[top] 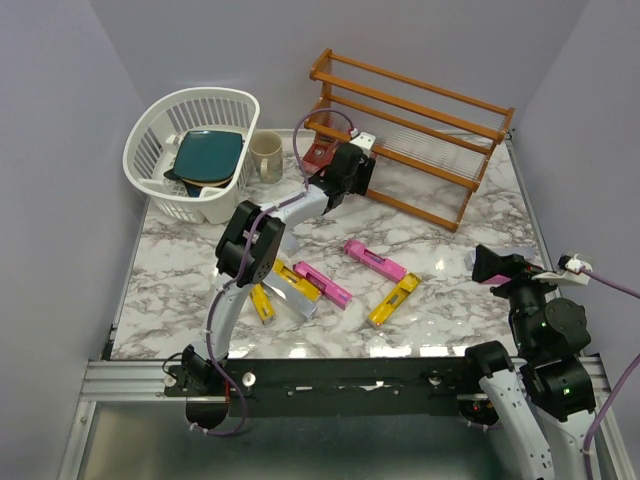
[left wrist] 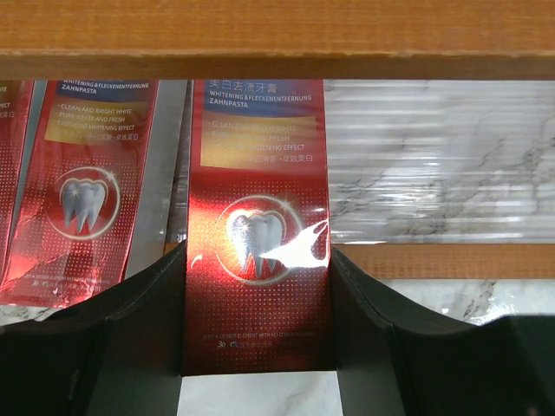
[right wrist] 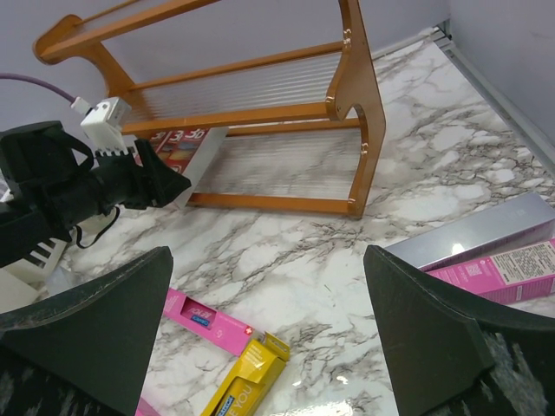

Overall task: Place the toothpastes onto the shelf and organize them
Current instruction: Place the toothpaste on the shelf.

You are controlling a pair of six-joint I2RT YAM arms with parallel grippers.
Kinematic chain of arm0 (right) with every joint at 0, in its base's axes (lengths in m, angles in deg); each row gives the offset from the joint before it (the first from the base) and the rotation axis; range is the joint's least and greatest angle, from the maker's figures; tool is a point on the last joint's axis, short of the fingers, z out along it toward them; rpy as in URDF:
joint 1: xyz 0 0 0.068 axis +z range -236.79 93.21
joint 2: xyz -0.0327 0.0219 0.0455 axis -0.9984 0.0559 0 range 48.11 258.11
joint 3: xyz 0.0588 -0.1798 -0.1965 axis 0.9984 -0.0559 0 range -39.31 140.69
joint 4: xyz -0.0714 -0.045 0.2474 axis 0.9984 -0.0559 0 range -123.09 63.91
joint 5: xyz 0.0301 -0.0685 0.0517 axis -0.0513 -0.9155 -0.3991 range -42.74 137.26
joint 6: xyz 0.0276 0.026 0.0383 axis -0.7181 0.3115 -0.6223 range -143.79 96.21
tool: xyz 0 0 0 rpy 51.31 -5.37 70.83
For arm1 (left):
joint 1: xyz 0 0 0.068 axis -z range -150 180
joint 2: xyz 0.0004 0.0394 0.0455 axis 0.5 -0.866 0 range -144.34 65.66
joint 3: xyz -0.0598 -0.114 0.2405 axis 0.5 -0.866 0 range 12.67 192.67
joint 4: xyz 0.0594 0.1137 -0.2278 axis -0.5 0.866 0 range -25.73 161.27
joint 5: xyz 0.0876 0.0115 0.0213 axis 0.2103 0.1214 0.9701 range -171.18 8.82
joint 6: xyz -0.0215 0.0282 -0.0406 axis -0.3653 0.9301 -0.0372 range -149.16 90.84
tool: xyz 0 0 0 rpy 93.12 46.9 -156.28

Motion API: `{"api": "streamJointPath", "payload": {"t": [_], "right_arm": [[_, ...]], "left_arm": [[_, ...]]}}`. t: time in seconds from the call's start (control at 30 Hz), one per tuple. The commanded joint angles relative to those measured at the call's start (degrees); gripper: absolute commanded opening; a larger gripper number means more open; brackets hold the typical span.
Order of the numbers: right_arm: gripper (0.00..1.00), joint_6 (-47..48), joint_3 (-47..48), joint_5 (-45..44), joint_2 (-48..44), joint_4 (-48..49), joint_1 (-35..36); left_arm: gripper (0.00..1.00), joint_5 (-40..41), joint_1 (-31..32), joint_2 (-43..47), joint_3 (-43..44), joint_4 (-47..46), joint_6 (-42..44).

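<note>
**Left gripper (top: 345, 176) holds red toothpaste carton (left wrist: 257, 217) at shelf (top: 415, 88)**

Top view: I see the arm at the shelf's left end. Left wrist: fingers (left wrist: 143, 334) clamp the carton beside a second red carton (left wrist: 95, 191). Right wrist: my right gripper (right wrist: 269, 338) gapes wide, empty.

The left arm (top: 250, 240) and right arm (top: 540, 350) have chunky black joints joined by pale grey links, on a black bar (top: 350, 378) at the desk's (top: 440, 215) near edge. A purple cable (top: 320, 118) and white plug (top: 365, 140) ride each wrist. Green lights (top: 545, 325) dot the right arm. The left claw (top: 357, 172) and right claw (right wrist: 267, 256) have broad matte black fingers (right wrist: 434, 329).
</note>
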Motion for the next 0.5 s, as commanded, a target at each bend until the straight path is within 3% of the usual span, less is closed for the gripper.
{"api": "streamJointPath", "payload": {"t": [0.0, 0.47], "right_arm": [[1.0, 0.9, -0.6, -0.5, -0.9, 1.6, 0.3], [1.0, 1.3, -0.8, 1.0, -0.1, 2.0, 0.3]], "left_arm": [[0.48, -1.8, -0.7, -1.5, 3.7, -3.4, 0.5], [0.5, -2.0, -1.7, -5.7, 8.6, -2.4, 0.1]]}}
